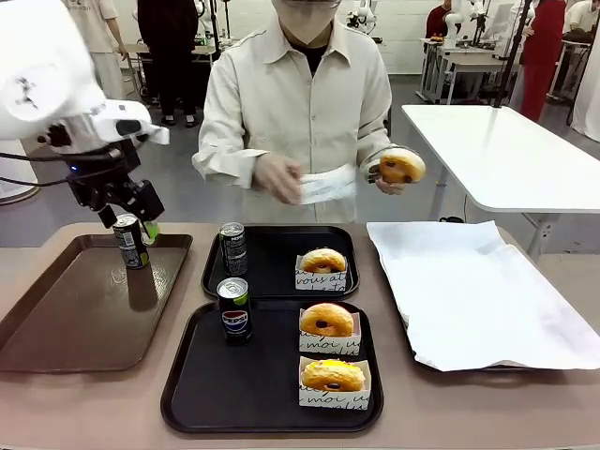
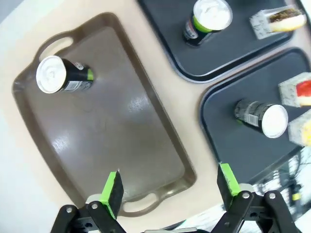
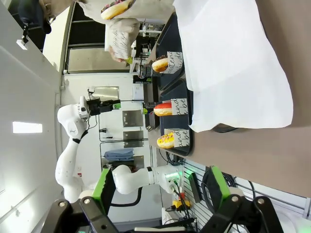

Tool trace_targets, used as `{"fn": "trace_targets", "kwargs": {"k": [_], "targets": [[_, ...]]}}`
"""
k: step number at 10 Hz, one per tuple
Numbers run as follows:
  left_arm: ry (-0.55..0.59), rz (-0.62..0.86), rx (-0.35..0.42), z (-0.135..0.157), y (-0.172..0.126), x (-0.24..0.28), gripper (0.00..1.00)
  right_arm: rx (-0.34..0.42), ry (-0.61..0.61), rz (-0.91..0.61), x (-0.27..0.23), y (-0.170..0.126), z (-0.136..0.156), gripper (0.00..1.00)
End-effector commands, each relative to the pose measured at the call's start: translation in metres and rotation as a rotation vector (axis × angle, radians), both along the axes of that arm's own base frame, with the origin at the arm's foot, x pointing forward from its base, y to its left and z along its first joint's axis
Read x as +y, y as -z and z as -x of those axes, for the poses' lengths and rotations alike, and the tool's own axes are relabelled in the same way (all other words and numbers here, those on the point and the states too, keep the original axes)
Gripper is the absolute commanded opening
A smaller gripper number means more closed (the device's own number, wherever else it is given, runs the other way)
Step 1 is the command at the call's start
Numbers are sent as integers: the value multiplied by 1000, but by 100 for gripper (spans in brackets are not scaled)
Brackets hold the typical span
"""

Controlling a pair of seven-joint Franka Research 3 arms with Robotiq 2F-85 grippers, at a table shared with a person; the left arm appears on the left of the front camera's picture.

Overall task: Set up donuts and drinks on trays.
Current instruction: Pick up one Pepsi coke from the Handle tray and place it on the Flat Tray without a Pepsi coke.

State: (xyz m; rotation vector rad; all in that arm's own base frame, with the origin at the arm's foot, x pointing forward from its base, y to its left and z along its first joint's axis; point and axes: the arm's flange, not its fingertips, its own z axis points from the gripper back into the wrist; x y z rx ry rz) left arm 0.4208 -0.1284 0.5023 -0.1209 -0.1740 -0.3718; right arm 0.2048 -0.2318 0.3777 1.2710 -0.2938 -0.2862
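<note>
1. Looking across the table in the front view: left gripper (image 1: 131, 217) hangs high over the near part of the brown tray (image 1: 56, 323), well short of a can (image 1: 130, 241) standing at the far end. Jaws wide, not clamped on it. Likely just set this can down, since the open gripper is rising away; only a guess.
2. Far tray (image 1: 272, 246) holds one can (image 1: 233, 247) and one donut (image 1: 323, 262) in a paper boat. Near tray (image 1: 216, 384) holds a Pepsi can (image 1: 233, 307) and two boxed donuts (image 1: 327, 320), (image 1: 333, 375). Cans sit left, donuts right, so each tray reads as a matched serving.
3. Person at far side holds a glazed donut (image 1: 400, 166) in one hand (image 1: 389, 178) and a paper boat (image 1: 328, 185) in the other (image 1: 278, 176), probably boxing it before setting it down. Paper-lined tray (image 1: 422, 361) at right, bare.
4. Left wrist view: gripper (image 2: 170, 187) spread wide, nothing between pads, above the brown tray (image 2: 112, 141). Lone can (image 2: 62, 75) upright near the tray's handle end, well apart from the fingers. Two black trays (image 2: 165, 43), (image 2: 228, 141) at right, each with a can (image 2: 206, 22), (image 2: 262, 116).
5. Right wrist view: right gripper (image 3: 160, 194) open, empty, parked off the table edge, clear of the work. Donuts in boats (image 3: 163, 63), (image 3: 165, 109), (image 3: 167, 140) seen sideways beside the white paper (image 3: 233, 73).
</note>
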Motion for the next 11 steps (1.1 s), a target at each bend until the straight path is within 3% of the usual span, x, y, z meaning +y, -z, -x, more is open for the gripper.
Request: {"fn": "trace_targets", "kwargs": {"k": [1, 2, 4, 6, 8, 10, 11], "targets": [[-43, 232, 76, 0, -15, 65, 100, -13, 0, -6, 0, 0, 0, 100], [-112, 341, 100, 28, -8, 105, 100, -13, 0, -6, 0, 0, 0, 100], [-199, 519, 214, 37, -17, 177, 100, -13, 0, -6, 0, 0, 0, 100], [-298, 706, 224, 62, -1, 242, 100, -13, 0, -6, 0, 0, 0, 100], [-364, 843, 256, 59, 24, 300, 100, -13, 0, -6, 0, 0, 0, 100], [-324, 854, 297, 52, 43, 327, 100, -13, 0, -6, 0, 0, 0, 100], [-265, 860, 283, 60, 57, 337, 100, -13, 0, -6, 0, 0, 0, 100]]}}
